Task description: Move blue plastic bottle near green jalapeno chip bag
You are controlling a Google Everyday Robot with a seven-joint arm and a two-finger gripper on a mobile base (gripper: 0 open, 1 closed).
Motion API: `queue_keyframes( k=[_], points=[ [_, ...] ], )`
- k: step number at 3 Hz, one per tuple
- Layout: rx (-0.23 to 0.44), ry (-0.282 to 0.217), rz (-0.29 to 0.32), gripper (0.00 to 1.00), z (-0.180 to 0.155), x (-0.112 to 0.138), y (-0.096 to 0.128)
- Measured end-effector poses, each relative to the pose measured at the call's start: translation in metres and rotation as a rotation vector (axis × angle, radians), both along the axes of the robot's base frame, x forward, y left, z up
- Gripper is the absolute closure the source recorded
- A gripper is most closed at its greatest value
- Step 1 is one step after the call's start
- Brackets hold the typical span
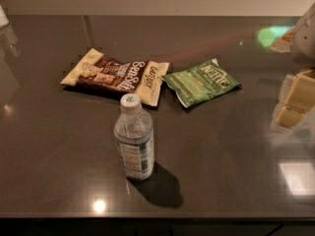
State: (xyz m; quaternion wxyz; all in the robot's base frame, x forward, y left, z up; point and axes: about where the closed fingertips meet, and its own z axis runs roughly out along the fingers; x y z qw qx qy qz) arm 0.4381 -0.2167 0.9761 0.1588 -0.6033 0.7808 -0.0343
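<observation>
The blue plastic bottle (134, 139) stands upright on the dark countertop (59, 151), near the front middle. It is clear, with a white cap and a blue-and-white label. The green jalapeno chip bag (202, 81) lies flat behind it and to its right, a clear gap away. My gripper (285, 103) shows at the right edge as cream-coloured blocks under a pale arm, well to the right of both the bottle and the green bag. It holds nothing that I can see.
A larger brown-and-cream snack bag (115, 75) lies flat just left of the green bag, behind the bottle. The counter's front edge runs along the bottom. A pale wall stands behind the counter.
</observation>
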Motion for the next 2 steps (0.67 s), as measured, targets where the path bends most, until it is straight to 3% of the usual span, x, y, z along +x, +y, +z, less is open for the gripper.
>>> queue_keyframes(
  k=[2],
  points=[
    [0.0, 0.0, 0.0, 0.0, 0.0, 0.0, 0.0]
  ],
)
